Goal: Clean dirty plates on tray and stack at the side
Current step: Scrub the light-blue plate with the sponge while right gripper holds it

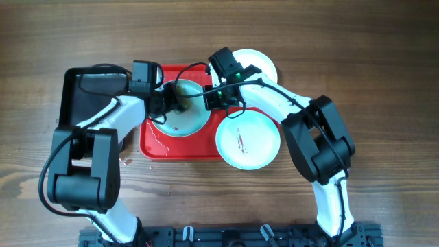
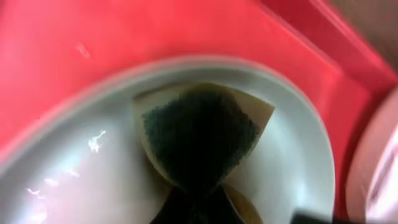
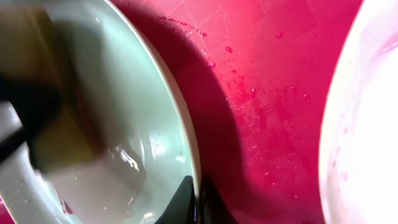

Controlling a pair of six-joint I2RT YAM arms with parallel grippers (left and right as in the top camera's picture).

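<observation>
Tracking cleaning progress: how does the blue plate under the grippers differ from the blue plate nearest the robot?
The held plate lies on the tray, with a sponge on it and the right gripper pinching its rim. The near plate is free, sits at the tray's edge and shows a red smear. Both are pale blue, round.

We went over all three views and can't read a single word, logo or number anywhere. Nothing legible on the tray (image 1: 147, 137) or the plates (image 1: 260, 147), and the left wrist view is too blurry for print.
</observation>
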